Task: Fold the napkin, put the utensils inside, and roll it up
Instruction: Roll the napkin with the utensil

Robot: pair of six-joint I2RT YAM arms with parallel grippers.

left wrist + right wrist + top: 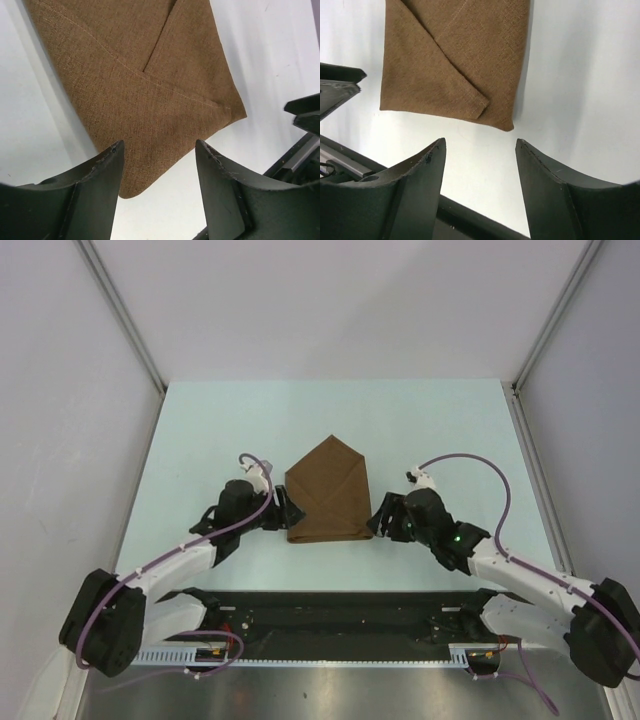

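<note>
Top external | napkin (327, 495) lying folded as pointed packet between the grippers | left gripper (289, 511), right gripper (378, 520) both gaping, gripping nothing | utensils not showing; loading, rolling remaining

In your left wrist view the napkin (145, 90) runs off the top edge. Its near corner slips behind one finger (95, 190) of the left gripper (159, 145), so you can't tell whether cloth and finger touch. Your right wrist view crops the cloth at the top too (only its lower part shows). From above, the right gripper (380, 517) is too small and dark for you to read its jaws. The right arm's base (602, 635) is clipped by the picture's edge.
</note>
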